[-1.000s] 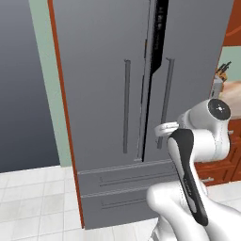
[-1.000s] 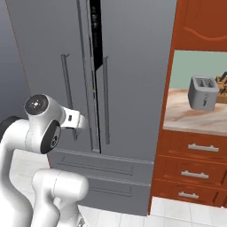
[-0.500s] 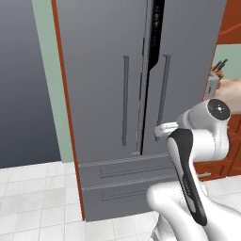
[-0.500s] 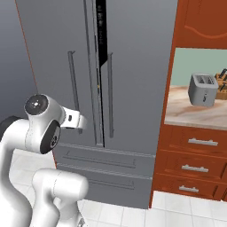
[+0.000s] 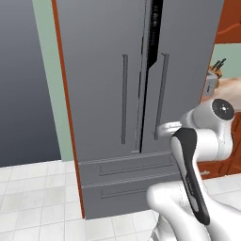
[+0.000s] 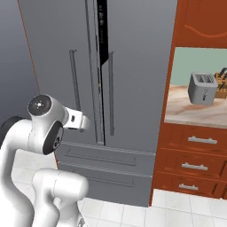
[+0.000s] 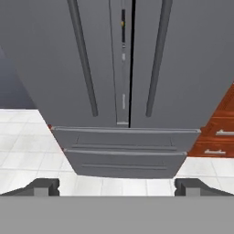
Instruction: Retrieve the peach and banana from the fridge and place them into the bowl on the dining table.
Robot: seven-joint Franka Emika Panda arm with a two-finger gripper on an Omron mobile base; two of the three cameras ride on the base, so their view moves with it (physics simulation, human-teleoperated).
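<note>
Two dark fingertips (image 7: pixel 43 186) sit way out at the bottom corners of the hand view, so the hand (image 7: pixel 116 187) is spread wide open with nothing between them; it's aimed straight at the fridge (image 7: pixel 123 68), well short of it and not touching anything; dead ahead are the two long vertical bar handles (image 7: pixel 83 55), one on each door, with the dark seam between the doors running down the middle; below the doors are two stacked bottom drawers (image 7: pixel 123 153); white tiled floor (image 7: pixel 23 137) runs under all of it; from the left base view the arm (image 5: pixel 190 164) is folded up in front of the right-hand door; in both base views a dark strip (image 6: pixel 102 31) shows high up where the doors meet, a control panel with markings, and the right door is shut, so I can't make out anything inside; to the right of the fridge there's a reddish-brown cabinet with drawers (image 6: pixel 195 166), and a bench (image 6: pixel 195 113) above it with a silver toaster (image 6: pixel 202 88) on top; a pale green wall (image 5: pixel 49 80) shows left of the fridge.
</note>
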